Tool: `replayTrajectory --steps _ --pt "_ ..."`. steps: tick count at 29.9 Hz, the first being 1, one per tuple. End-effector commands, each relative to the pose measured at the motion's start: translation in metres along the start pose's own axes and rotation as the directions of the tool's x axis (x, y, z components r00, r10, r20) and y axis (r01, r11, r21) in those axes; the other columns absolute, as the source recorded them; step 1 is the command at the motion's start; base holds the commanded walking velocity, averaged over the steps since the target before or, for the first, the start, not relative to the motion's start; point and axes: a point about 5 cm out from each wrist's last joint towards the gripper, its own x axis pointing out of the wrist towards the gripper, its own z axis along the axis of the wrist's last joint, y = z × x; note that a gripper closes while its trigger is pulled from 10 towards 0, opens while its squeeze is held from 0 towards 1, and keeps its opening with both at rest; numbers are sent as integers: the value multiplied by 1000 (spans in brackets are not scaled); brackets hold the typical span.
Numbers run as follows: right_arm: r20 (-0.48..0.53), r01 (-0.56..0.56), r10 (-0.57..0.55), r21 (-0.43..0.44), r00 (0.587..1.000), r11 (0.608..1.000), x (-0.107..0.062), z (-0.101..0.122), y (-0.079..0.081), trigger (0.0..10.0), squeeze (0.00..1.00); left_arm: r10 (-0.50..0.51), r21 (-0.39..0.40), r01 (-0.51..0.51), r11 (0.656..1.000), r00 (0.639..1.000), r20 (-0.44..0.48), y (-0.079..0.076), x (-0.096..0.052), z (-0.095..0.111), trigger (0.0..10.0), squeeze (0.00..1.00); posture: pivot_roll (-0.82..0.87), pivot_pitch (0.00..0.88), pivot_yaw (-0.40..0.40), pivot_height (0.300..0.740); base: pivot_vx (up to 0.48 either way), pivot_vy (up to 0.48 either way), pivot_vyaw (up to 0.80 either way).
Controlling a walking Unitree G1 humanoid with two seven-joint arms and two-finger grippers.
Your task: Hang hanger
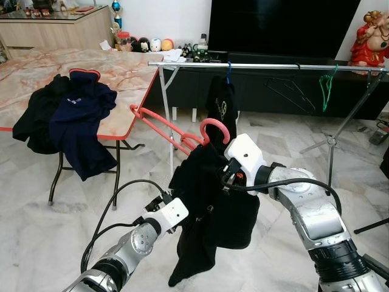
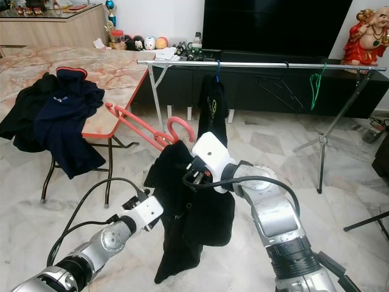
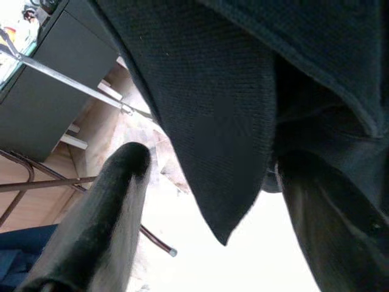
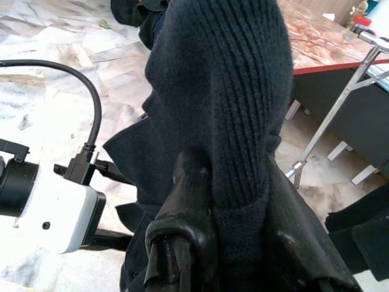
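Black knit cloth of a garment [image 1: 209,213] was draped over much of the pink hanger [image 1: 176,132], so that only one arm of the hanger and its curved hook could be made out, the other arm being hidden under the fabric. The hanger was held in mid-air between the counter [image 1: 121,73] and the drying rail [image 1: 267,66], below the level of the rail; its long axis ran slantwise from the counter's edge down toward the robot's right, and the hook was turned upward beside the right gripper [image 4: 240,231]. The right gripper's jaws were seen clenched on a ribbed fold of the garment in the right wrist view, though the hanger itself could not be seen within them. The left gripper [image 3: 206,201] was placed lower, at the garment's hanging edge; its fingers [image 3: 100,219] were spread with the cloth hanging between them, and contact with the cloth could not be confirmed. On the rail a dark shirt [image 1: 221,106] was hung from a blue hook, with a thin black hanger [image 1: 292,92] and a green hanger [image 1: 326,88] farther along. A pile of dark clothes [image 1: 67,118] was lying over the counter's edge. Behind the rail a large television [image 1: 282,27] and a red figurine [image 1: 371,36] were seen.
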Motion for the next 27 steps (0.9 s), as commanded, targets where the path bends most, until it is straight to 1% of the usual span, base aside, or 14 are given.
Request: replayTrajectory --steps 1,12,15,27 --pt "39 -3 5 -47 999 999 -3 14 1 0 0 9 23 -9 1000 1000 -3 3 1 1 0 0 -45 14 -23 740 0 0 0" --pt "30 -13 15 -64 999 998 -3 13 4 0 0 23 28 -22 999 1000 -15 5 1 -1 0 0 -45 14 -23 740 0 0 0" --pt "27 -17 19 -77 999 997 -3 14 4 0 0 32 28 -31 999 999 -31 6 1 -3 0 0 -45 14 -23 740 0 0 0" --pt "26 -19 22 -84 999 996 -2 14 5 0 0 46 22 -45 999 998 -51 7 1 -5 0 0 -44 14 -23 740 0 0 0"
